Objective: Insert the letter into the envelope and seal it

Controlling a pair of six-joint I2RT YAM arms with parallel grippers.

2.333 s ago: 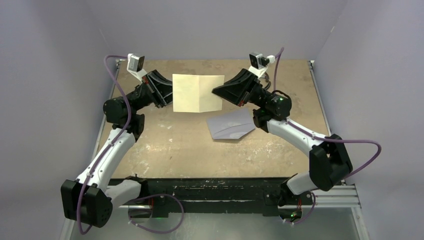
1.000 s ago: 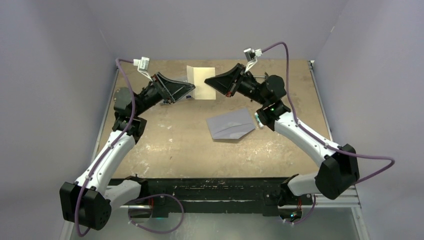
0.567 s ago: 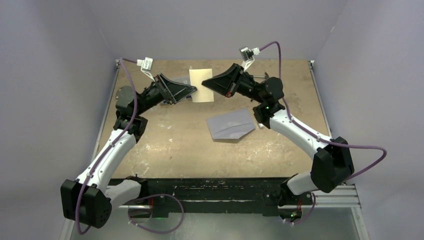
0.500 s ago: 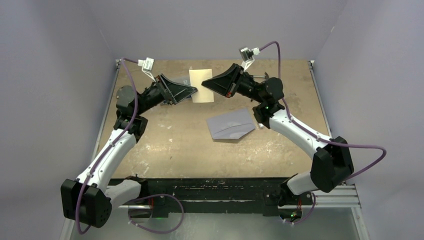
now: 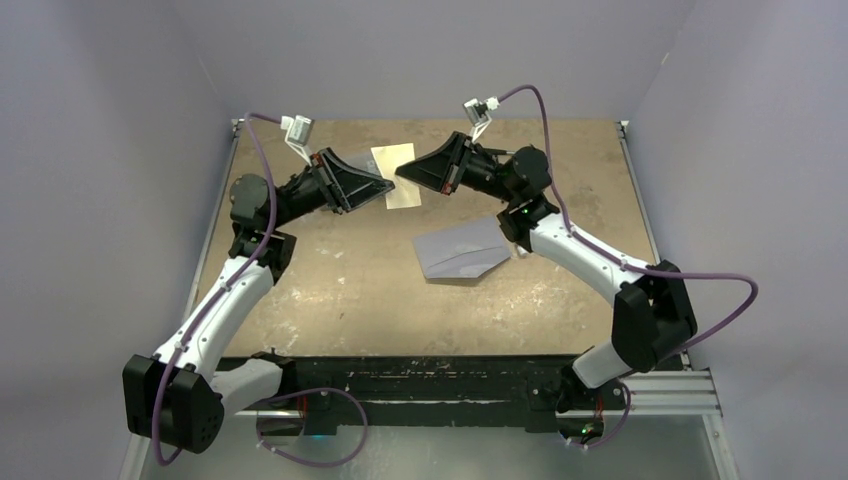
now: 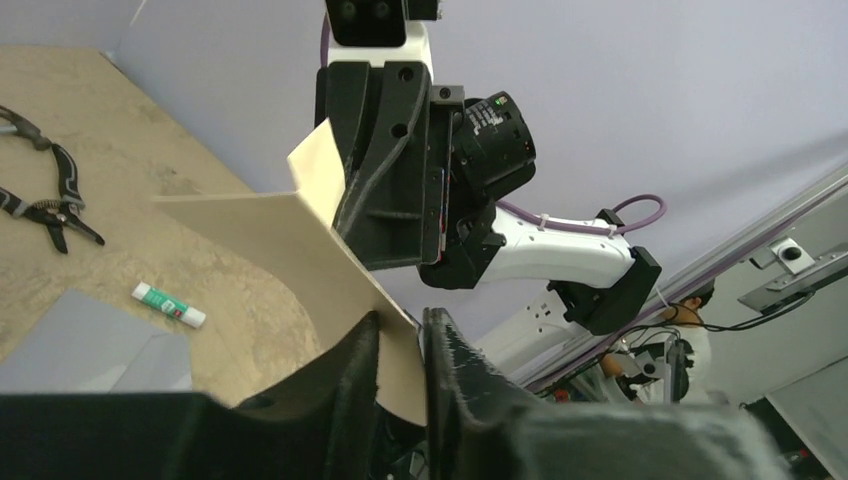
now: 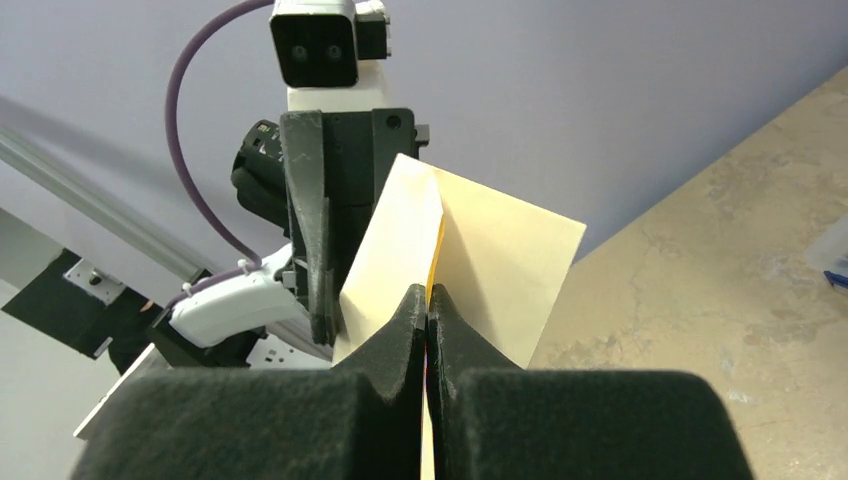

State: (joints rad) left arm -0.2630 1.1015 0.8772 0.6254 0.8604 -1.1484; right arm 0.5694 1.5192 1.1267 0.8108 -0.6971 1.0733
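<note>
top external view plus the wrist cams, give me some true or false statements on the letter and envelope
1. The cream-tan folded paper letter lies flat on the table. False: it is held up in the air, pinched by the right gripper, with its other edge between the fingers of the left gripper.
2. The right gripper is shut on the letter. True.
3. The flat grey-lavender paper envelope lies on the table with no gripper touching it. True.
4. The letter is inside the envelope. False: the two are apart.
5. A small green-and-white tube lies on the table. True.

One letter (image 5: 401,186), one envelope (image 5: 463,250)
</note>
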